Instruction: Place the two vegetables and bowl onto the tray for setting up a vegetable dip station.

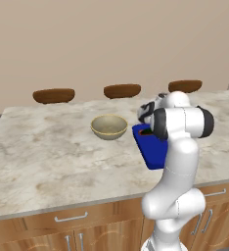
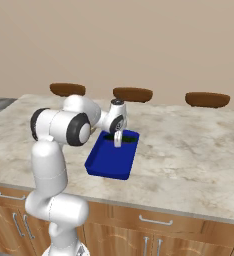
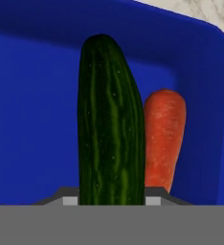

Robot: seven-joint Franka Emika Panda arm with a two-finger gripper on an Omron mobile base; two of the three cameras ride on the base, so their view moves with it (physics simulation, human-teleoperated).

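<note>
The deep-blue tray lies close under my hand. A dark green vegetable stands lengthwise between my fingertips, and my gripper is shut on it just above the tray floor. The orange-red carrot lies on the tray, right beside the green one. From the right base view, my gripper points down into the far end of the tray. The beige bowl sits upright on the counter, just left of the tray and apart from it.
Three dark brown ovals line the far edge of the marble counter. My arm's elbow is raised to the left of the tray in the right base view. Wooden cabinet fronts run below the counter's front edge.
</note>
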